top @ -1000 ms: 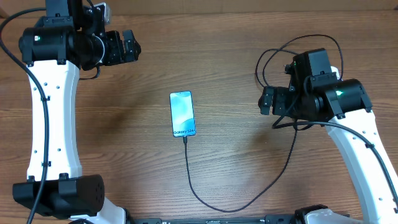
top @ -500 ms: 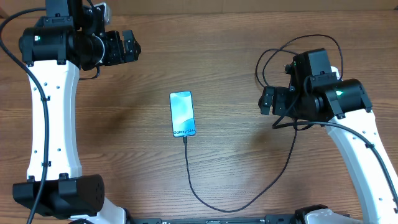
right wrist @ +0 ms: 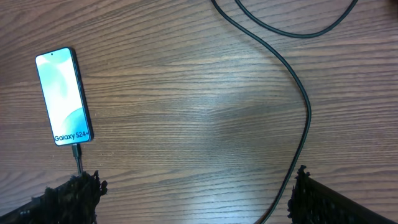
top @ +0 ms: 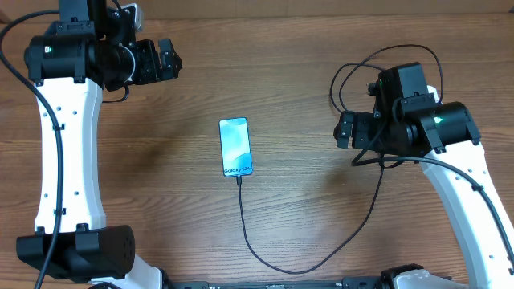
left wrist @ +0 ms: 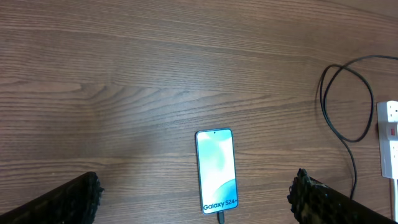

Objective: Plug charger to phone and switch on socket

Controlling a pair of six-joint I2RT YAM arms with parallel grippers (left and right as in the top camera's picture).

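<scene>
Nothing has moved against the two earlier overhead frames: arms, cable and handset sit in the same places. Task item first: the phone (top: 236,147) lies flat on the wooden table (top: 161,185), screen up and lit, about mid-table, with its "Galaxy S24" end toward the arm bases. From that end the charger (top: 242,210) runs toward the bases, loops, and curves back up to the right beneath the right arm (top: 450,160). Its connector tip (right wrist: 76,150) sits at the phone's port and looks inserted, though how fully it is seated is too small to tell. Handling, as judged: the phone is rigid, slim, light and glass-faced, so slippery and likely to skate on the wood if pushed at the port. Pinch it across the long black edges, not the screen. The cable is limp and transmits no push, so take it only at the short stiff moulding behind the tip. Only the left wrist view shows the socket (left wrist: 388,135), at the right edge, white with red markings and well apart from the phone. It is probably light as well, so its switch, not picked out here, wants a press straight down. Effectors: left gripper (top: 169,58) hovers far left, fingers spread, holding nothing; right gripper (top: 344,130) is likewise spread and empty, to the right of the phone.
</scene>
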